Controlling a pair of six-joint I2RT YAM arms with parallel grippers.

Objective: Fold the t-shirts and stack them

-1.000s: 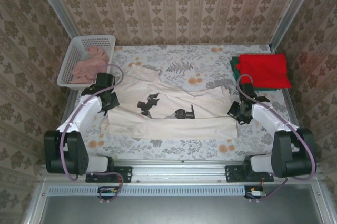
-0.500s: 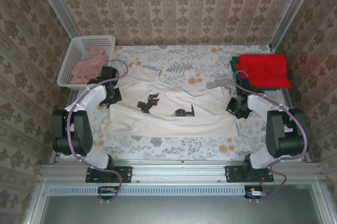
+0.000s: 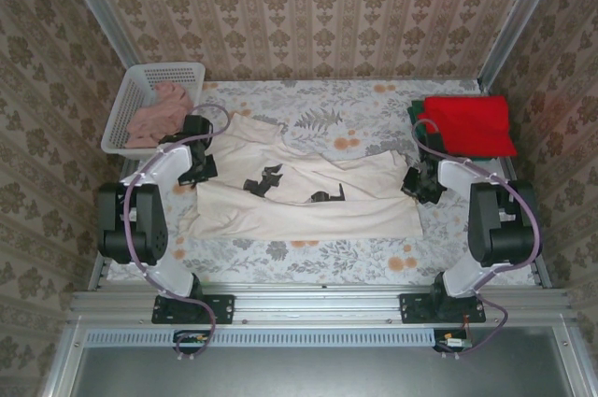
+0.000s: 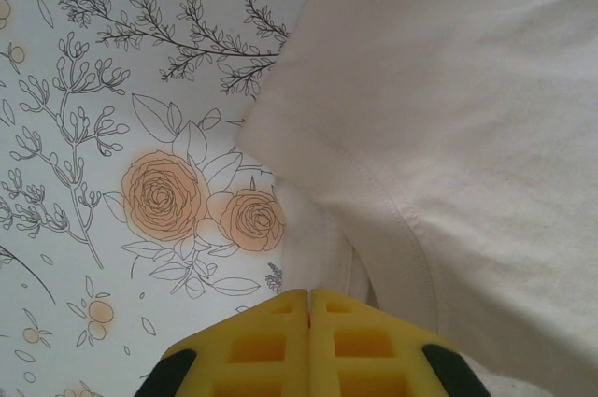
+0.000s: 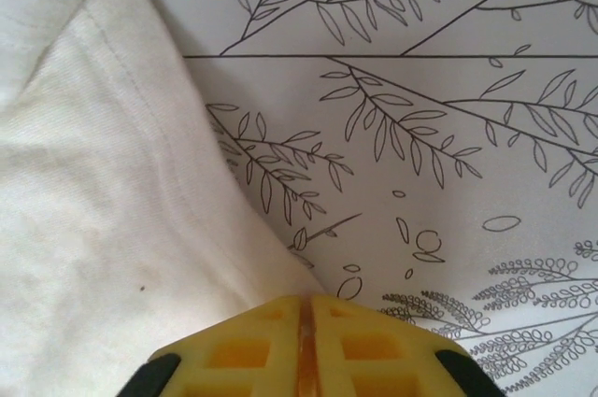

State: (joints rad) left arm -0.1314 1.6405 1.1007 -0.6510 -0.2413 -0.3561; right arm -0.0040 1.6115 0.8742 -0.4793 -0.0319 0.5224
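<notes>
fold step on cream t-shirt (image 3: 308,196), flat mid-table. left gripper (image 4: 309,299) & right gripper (image 5: 304,302), pads pressed together, at its side edges; pinch unclear. nxt: regrip, fold across, stack on red t-shirt (image 3: 467,124).

lab robot cell dressed like a home, damask wallpaper panels (image 3: 308,14), aluminium frame posts (image 3: 98,7), floral tablecloth (image 3: 308,257)
</notes>
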